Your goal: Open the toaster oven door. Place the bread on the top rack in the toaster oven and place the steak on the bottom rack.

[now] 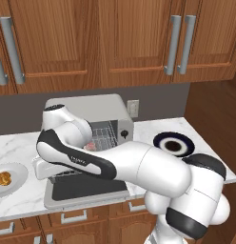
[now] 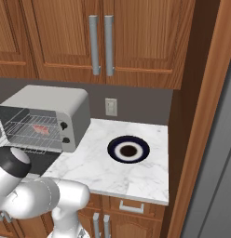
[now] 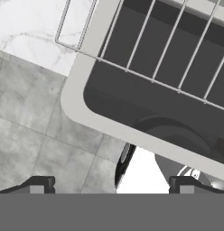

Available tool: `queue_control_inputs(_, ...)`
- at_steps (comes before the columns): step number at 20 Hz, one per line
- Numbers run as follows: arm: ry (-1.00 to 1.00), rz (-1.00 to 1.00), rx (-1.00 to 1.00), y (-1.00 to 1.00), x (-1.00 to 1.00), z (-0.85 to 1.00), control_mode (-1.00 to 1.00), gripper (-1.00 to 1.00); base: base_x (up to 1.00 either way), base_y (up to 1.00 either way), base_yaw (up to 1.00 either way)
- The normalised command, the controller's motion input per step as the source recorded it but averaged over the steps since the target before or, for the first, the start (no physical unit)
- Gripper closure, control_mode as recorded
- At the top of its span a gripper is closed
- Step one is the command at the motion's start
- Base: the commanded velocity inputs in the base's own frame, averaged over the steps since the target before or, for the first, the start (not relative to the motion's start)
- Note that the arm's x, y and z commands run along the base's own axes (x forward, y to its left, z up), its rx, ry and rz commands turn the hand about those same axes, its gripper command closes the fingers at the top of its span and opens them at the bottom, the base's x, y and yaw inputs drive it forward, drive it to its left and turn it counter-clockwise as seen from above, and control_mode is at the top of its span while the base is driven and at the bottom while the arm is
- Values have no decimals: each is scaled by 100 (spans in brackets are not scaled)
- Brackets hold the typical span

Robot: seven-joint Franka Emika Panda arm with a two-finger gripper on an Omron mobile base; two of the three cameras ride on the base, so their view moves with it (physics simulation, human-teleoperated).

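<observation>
Bread (image 1: 3, 179) remains on its plate (image 1: 15, 186) at left; toaster oven door (image 1: 86, 188) lies open, steak (image 2: 41, 128) already racked inside toaster oven (image 2: 47, 100). Pincer (image 3: 112, 187) spread apart, empty, over the surface edge.

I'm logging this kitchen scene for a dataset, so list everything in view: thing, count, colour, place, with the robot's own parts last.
Boxy light-grey metal toaster oven: one, on the marble counter, below the cabinets.
Grey-framed dark-glass oven door: one, folded down open, over the counter's front edge.
Silver wire racks: two, inside the oven.
Pinkish-red steak slab: one, on a rack inside the oven.
Golden-brown bread piece: one, on a white plate at the counter's left.
Dark blue-rimmed round plate: one, right of the oven.
White wall outlet: one, on the grey backsplash.
Brown wooden cabinets: above and below the counter, grey handles.
White marble counter: one.
White arm's pincer: one, dark fingertips spread apart, above the open door.
</observation>
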Motion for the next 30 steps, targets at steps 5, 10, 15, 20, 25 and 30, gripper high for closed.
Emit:
queue_control_inputs(5, 0, 0, 0, 0, 0, 0, -100, -100, 0, 0, 0)
queue_control_inputs(10, 0, 0, 0, 0, 0, 0, -100, -100, 0, 0, 0)
queue_control_inputs(15, 0, 0, 0, 0, 0, 0, 100, -100, 0, 0, 0)
queue_control_inputs(20, 0, 0, 0, 0, 0, 0, 100, -100, 0, 0, 0)
queue_control_inputs(25, 0, 0, 0, 0, 0, 0, 100, -100, -5, -1, 0)
queue_control_inputs(30, 0, 0, 0, 0, 0, 0, 100, -100, -51, 9, 0)
